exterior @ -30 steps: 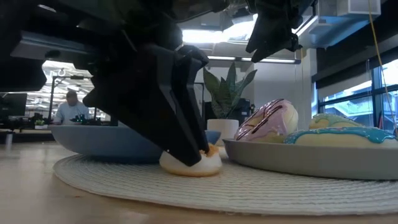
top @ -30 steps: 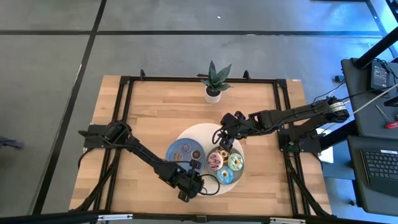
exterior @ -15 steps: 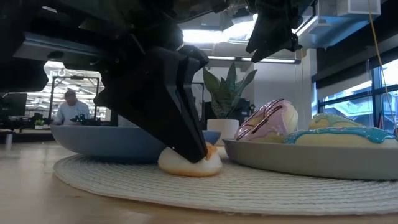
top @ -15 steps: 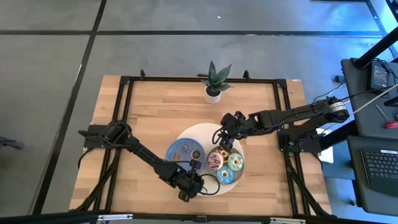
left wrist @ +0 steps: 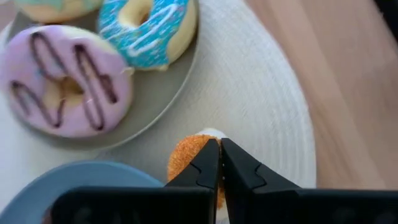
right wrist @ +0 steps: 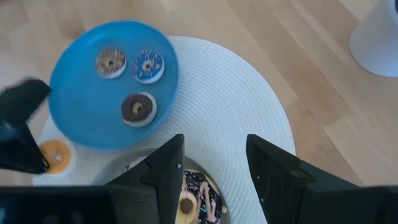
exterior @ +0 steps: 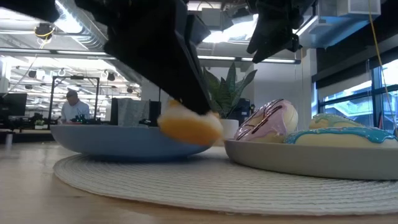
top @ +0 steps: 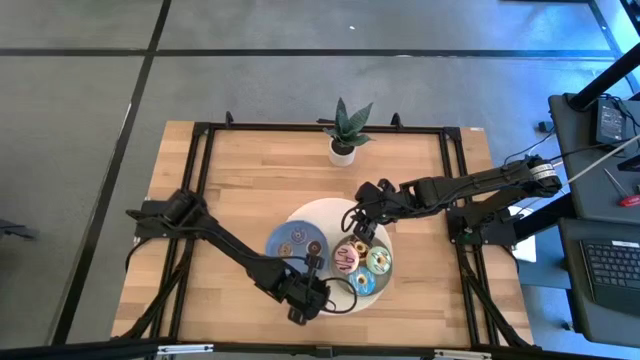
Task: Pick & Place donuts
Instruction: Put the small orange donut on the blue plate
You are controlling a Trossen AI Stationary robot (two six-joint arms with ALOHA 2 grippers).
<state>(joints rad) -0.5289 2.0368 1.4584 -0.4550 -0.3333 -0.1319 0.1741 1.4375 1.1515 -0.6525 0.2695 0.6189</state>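
Observation:
An orange mini donut [exterior: 189, 127] hangs above the white woven mat [exterior: 205, 180], held by my left gripper [left wrist: 219, 152], which is shut on it beside the blue plate [top: 283, 243]. That plate [right wrist: 93, 99] carries three mini donuts [right wrist: 138, 109]. The grey plate [left wrist: 171, 81] holds the pink-iced [left wrist: 65, 81], blue-iced [left wrist: 146, 28] and green-iced [top: 380, 260] donuts. My right gripper [right wrist: 214, 149] hovers open above the mat's far right part [top: 360, 228], touching nothing. My left gripper pinches the orange mini donut by its rim [left wrist: 186, 160] between the two fingers, only at their free ends. The fingers [exterior: 180, 74] slant down at it from above. The donut is lifted clear of the mat and hangs at the fingertips.
A potted plant [top: 343, 135] stands near the table's far edge. The round mat [top: 320, 213] lies at the table's middle with both plates on it. A black frame [top: 200, 200] runs along the table's sides. Bare wood shows left and right of the mat.
My left gripper has shut on the orange mini donut and risen. The donut, which lay on the mat between the plates, is now lifted clear of it, about level with the blue plate's rim. My right arm kept still.

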